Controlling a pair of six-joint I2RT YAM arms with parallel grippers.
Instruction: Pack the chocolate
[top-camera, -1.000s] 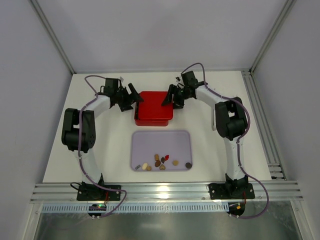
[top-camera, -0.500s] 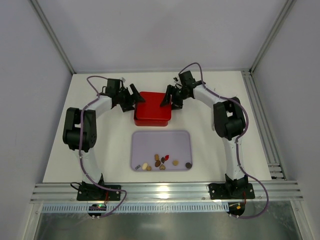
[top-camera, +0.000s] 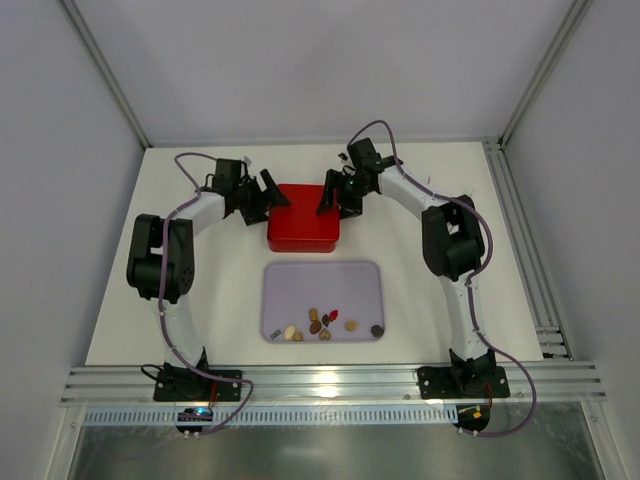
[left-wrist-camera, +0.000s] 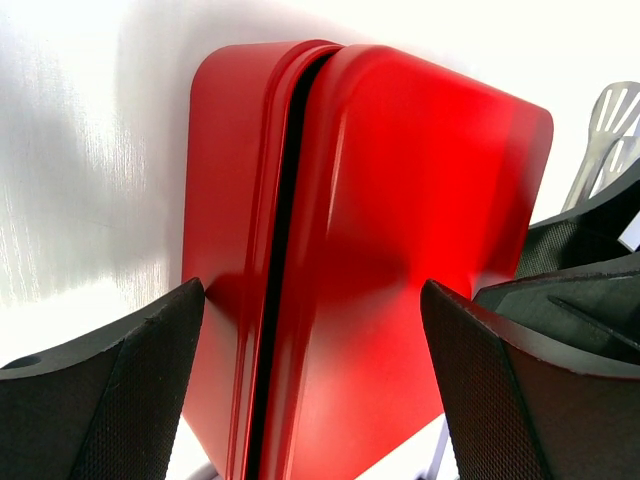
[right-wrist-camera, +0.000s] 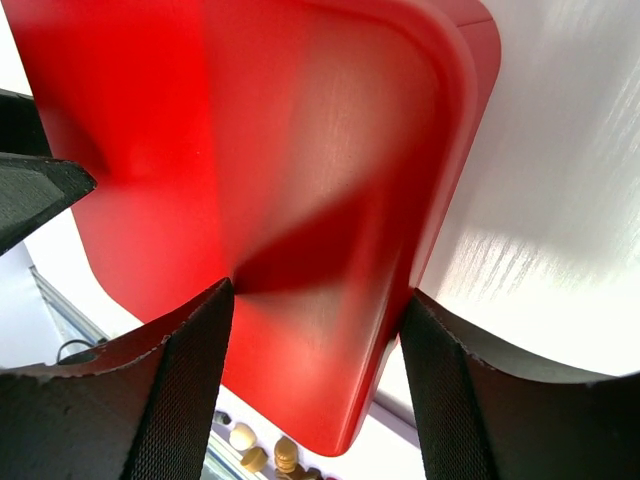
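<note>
The chocolate (top-camera: 320, 324) lies loose in a small scatter of brown, tan and cream pieces with one reddish bit. It sits toward the 6 o'clock edge of a pale lilac tray (top-camera: 277, 280), and the rest of the tray floor is bare. In my right wrist view a few tan pieces of it (right-wrist-camera: 262, 451) peek in at the bottom edge.

At 12 o'clock from the tray, just beyond it on the white table (top-camera: 215, 300), sits the red box (top-camera: 303, 220), lid on. A dark seam between lid and base runs along its side in the left wrist view (left-wrist-camera: 400, 230).

My left pincer (top-camera: 268, 200) is at the box's 10 o'clock corner, spread wide. Its two black fingers (left-wrist-camera: 150, 390) straddle the red shell, with tips at or against the surface. My right pincer (top-camera: 335, 197) is at the 2 o'clock corner, only part open, with the lid (right-wrist-camera: 300, 150) filling the gap between its fingers (right-wrist-camera: 180, 400). I can't tell whether either is pressing on the box. Neither is near the chocolate.
</note>
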